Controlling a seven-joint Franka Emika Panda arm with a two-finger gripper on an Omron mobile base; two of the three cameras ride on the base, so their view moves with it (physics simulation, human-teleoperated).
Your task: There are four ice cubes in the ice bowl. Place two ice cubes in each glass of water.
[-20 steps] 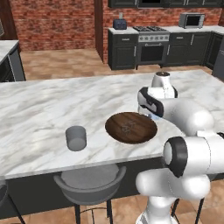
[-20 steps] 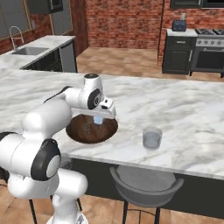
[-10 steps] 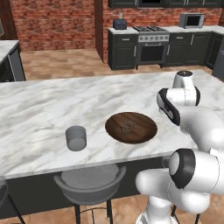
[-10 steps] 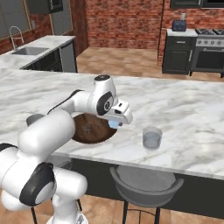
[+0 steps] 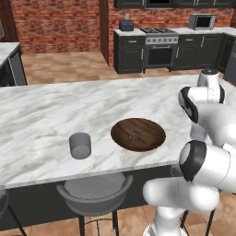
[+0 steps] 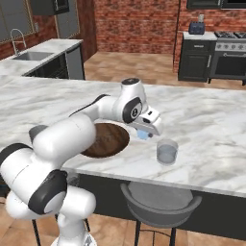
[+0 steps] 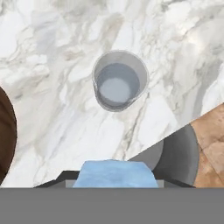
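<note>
In the left base view, one glass of water (image 5: pixel 80 145) stands upright left of centre on the marble desk (image 5: pixel 41 115). The ice bowl (image 5: pixel 138 134) lies at centre, with faint pale ice cubes (image 5: pixel 134 134) inside; their number cannot be told.

In the right base view, the ice bowl (image 6: pixel 109 139) lies left of centre. The gripper (image 6: pixel 144 134) hangs just right of it, above the desk, the fingers closed on a pale blue ice cube (image 6: pixel 143 135). The second glass of water (image 6: pixel 166 152) stands upright just right of and below the cube, apart from it.

In the hand view, the ice cube (image 7: pixel 114 174) sits at the bottom centre as a translucent blue block, its long axis across the frame. The glass of water (image 7: pixel 120 80) appears above it at centre, mouth facing the camera.
</note>
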